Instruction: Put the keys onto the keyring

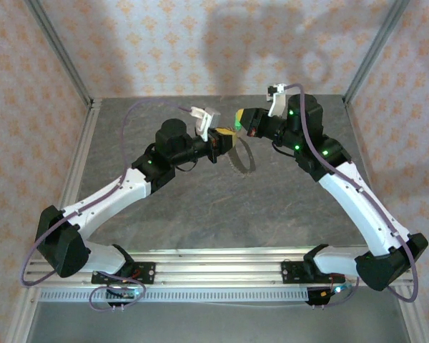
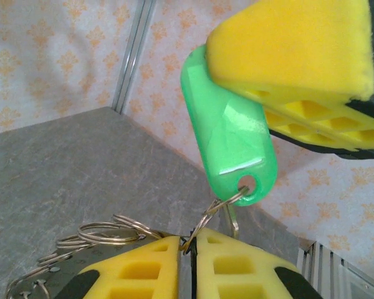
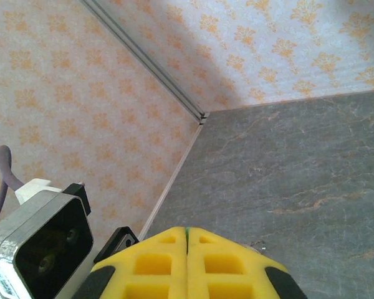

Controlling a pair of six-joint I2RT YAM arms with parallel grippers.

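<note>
The key's bright green plastic head hangs upright, clamped from above by my right gripper's yellow fingers. A small wire ring runs through the head's hole, with a short silvery blade beside it. My left gripper is shut on thin wire where that small ring meets the keyring, whose metal loops trail off to the left. From above, the left gripper and right gripper meet tip to tip above the table, and the keyring dangles below them. My right gripper shows a green sliver between its shut fingers.
The grey stone-look table is bounded by patterned walls and aluminium corner posts. A slotted rail runs along the near edge. The left wrist's camera housing sits close beside my right fingers.
</note>
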